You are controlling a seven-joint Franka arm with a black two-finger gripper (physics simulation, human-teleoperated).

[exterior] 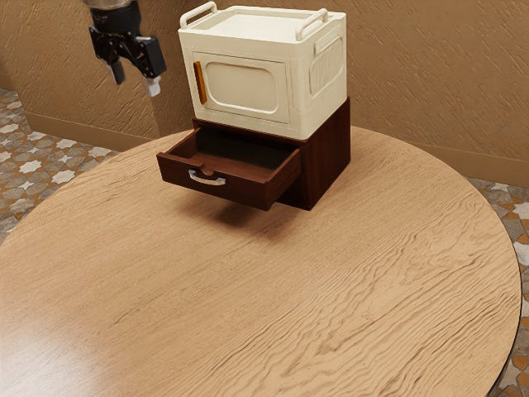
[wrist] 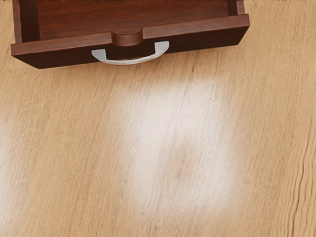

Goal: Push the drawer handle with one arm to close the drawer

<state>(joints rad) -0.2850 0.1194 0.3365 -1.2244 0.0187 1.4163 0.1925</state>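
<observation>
My black gripper point(exterior: 136, 81) hangs in the air at the exterior view's upper left, above and to the left of the drawer, fingers apart with nothing between them. The dark reddish-brown drawer point(exterior: 223, 169) is pulled out of its wooden cabinet point(exterior: 329, 161), and its inside looks bare. A curved silver handle point(exterior: 207, 178) is fixed to the drawer's front. From above, the wrist view has the drawer front point(wrist: 197, 38) with the silver handle point(wrist: 131, 60) standing out from it. The gripper touches neither of them.
A cream-white box point(exterior: 248, 87) with an orange door handle point(exterior: 199, 83) and two top rails stands on the cabinet. Both rest near the far edge of a round wooden table point(exterior: 248, 298). A textured brown wall point(exterior: 430, 74) rises behind.
</observation>
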